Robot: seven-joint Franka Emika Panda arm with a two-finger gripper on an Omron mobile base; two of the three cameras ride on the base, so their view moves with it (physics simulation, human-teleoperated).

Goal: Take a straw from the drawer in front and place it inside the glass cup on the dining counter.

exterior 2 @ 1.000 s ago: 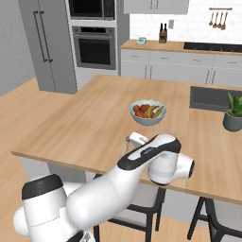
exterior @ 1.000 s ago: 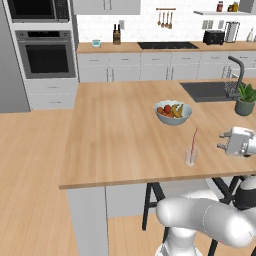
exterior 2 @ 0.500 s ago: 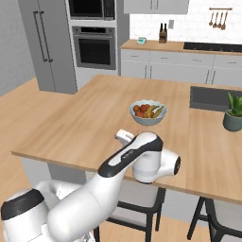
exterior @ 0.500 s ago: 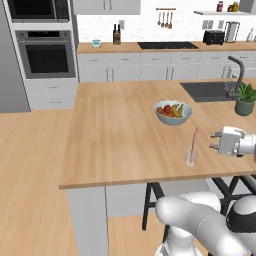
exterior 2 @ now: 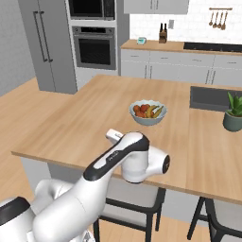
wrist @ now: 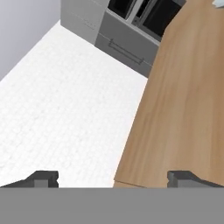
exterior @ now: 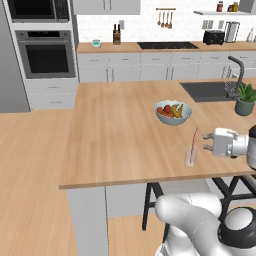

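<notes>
The red straw (exterior: 194,138) stands leaning inside the small clear glass cup (exterior: 190,156), which sits near the front edge of the light-wood dining counter (exterior: 115,130). Just right of the glass, level with the straw's upper half, my gripper (exterior: 205,143) hangs open, apart from both. The hand view has my gripper (wrist: 113,177) with its two dark tips wide apart and nothing between them, over a wood surface (wrist: 188,109). In the right base view my own arm hides the glass, and the dining counter (exterior 2: 75,123) spreads behind it. The drawer is out of view.
A grey-white fruit bowl (exterior: 173,113) (exterior 2: 148,112) stands behind the glass. A potted plant (exterior: 245,98) (exterior 2: 234,113) and a dark sink (exterior: 207,90) are at the counter's right. Black stools (exterior: 150,205) stand below the edge. The wall counter with oven (exterior: 46,53) is far back.
My hand has shifted a little to the left, closer to the glass, and the arm's elbow has swung. The jaws stay wide. Straw and glass have not moved.
</notes>
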